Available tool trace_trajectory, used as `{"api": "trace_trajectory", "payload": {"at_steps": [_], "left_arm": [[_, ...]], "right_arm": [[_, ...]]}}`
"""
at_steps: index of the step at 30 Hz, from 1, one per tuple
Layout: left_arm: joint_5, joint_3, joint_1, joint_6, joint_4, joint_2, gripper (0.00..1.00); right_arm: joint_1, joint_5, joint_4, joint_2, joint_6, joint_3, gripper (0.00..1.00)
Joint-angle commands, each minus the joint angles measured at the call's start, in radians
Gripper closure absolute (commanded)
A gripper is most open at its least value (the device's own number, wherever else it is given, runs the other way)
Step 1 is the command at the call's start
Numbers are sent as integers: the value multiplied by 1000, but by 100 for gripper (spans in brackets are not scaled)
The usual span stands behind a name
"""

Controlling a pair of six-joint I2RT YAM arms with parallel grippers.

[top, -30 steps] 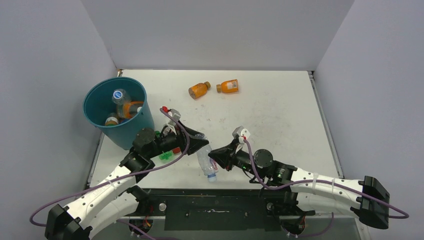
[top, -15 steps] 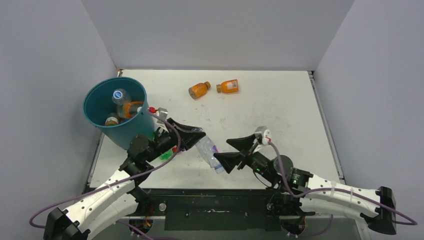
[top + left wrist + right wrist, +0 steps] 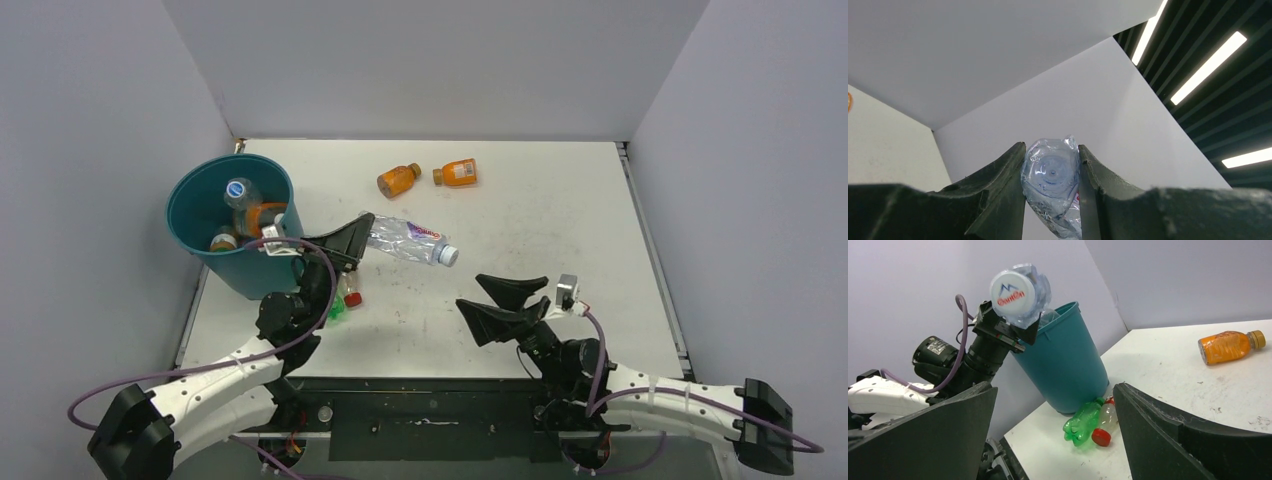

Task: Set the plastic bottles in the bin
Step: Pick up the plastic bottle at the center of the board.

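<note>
My left claw (image 3: 360,238) clamps the base of a clear bottle (image 3: 405,241), held sideways in the air just beside the teal bin (image 3: 255,272); my right claw (image 3: 470,290) hangs wide apart and empty above the table (image 3: 560,220), two orange bottles (image 3: 398,180) lying at the far side.

Teal bin (image 3: 235,268) at ten o'clock, white counter (image 3: 540,230). At centre, clear bottle (image 3: 405,240), white cap (image 3: 1014,292) with red lettering. At twelve, orange bottles (image 3: 398,180), brown caps. At eight, green bottle (image 3: 1083,422) beside red cap (image 3: 1101,437).
</note>
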Motion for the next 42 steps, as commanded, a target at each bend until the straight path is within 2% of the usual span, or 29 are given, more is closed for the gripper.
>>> {"api": "trace_trajectory", "payload": {"at_steps": [1,5,11,16,26,32,34,37,38,40,42], "left_arm": [[-128,55,-63,-11,154,20,100],[-152,37,-109,7,194,48,100],[-137,49,-156,53,212,72,100],[-119,36,-163,28,234,104,100],[-65,20,-204,9,298,170,100],[-26,31,-233,20,296,206,100],[-13,35,-243,23,300,223,100],[2,34,-250,20,319,246,100],[5,32,-250,21,328,248,100],[2,25,-251,26,330,244,94],[-5,18,-250,39,315,231,88]], "right_arm": [[6,4,312,176,-31,24,10],[29,2,463,364,-98,111,10],[83,39,593,513,-208,193,10],[99,32,636,564,-262,236,10],[102,157,710,650,-299,288,10],[99,278,768,682,-294,283,0],[98,274,802,696,-300,282,13],[97,257,795,702,-305,289,44],[97,252,785,697,-303,285,52],[97,254,764,675,-297,270,63],[96,256,747,644,-290,247,69]]}}
